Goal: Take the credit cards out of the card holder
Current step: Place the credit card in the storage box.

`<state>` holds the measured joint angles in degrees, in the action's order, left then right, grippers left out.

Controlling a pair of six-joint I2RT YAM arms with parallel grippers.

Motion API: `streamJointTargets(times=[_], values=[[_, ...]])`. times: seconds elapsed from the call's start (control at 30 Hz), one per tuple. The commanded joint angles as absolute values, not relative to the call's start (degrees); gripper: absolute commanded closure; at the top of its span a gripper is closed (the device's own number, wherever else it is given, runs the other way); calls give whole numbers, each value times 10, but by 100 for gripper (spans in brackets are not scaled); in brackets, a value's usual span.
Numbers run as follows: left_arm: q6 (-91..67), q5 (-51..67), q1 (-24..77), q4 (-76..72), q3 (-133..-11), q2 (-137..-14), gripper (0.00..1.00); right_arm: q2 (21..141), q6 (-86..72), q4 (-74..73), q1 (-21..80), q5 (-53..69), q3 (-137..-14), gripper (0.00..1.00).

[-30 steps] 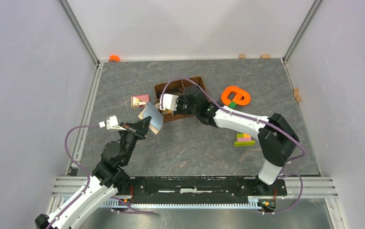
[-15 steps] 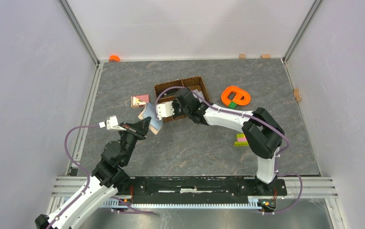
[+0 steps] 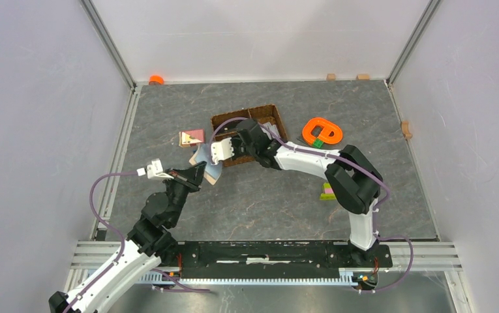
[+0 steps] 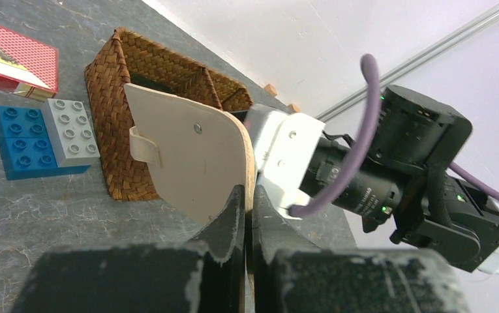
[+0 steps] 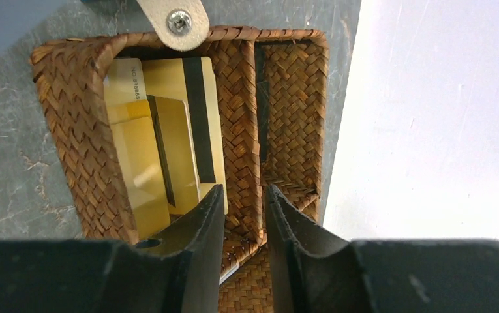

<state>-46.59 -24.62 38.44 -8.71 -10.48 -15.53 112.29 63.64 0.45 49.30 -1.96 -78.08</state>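
The beige card holder [image 3: 207, 164] stands on edge, open, pinched at its lower edge by my left gripper [image 3: 198, 172], which is shut on it. In the left wrist view its beige outer face with the snap tab [image 4: 188, 150] rises above my left gripper [image 4: 248, 192]. My right gripper [image 3: 232, 149] hovers right next to the holder, over the near-left corner of the brown woven basket [image 3: 274, 108]. In the right wrist view my right gripper [image 5: 243, 189] is slightly open and empty. Gold credit cards [image 5: 162, 130] lie in one basket compartment [image 5: 64, 117].
A red playing-card box [image 3: 192, 137] and blue and grey toy bricks [image 4: 38, 134] lie left of the basket. An orange ring toy [image 3: 322, 132] is at the right, and a small brick stack [image 3: 328, 191] is by the right arm's elbow. Walls enclose the table.
My right gripper has turned and come down a little, close beside the card holder, partly covering it from above. The left arm has barely moved and still grips the holder.
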Motion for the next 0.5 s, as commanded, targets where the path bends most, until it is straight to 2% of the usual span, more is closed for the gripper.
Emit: streamJointTargets(times=[0.0, 0.17, 0.47], values=[[-487, -270, 386, -112, -104, -154, 98, 1045, 600, 84, 497, 29, -738, 64], [-474, -247, 386, -137, -102, -168, 98, 948, 465, 145, 499, 17, -666, 55], [-472, -211, 386, -182, -90, -200, 98, 766, 165, 154, 500, 107, -530, 64]])
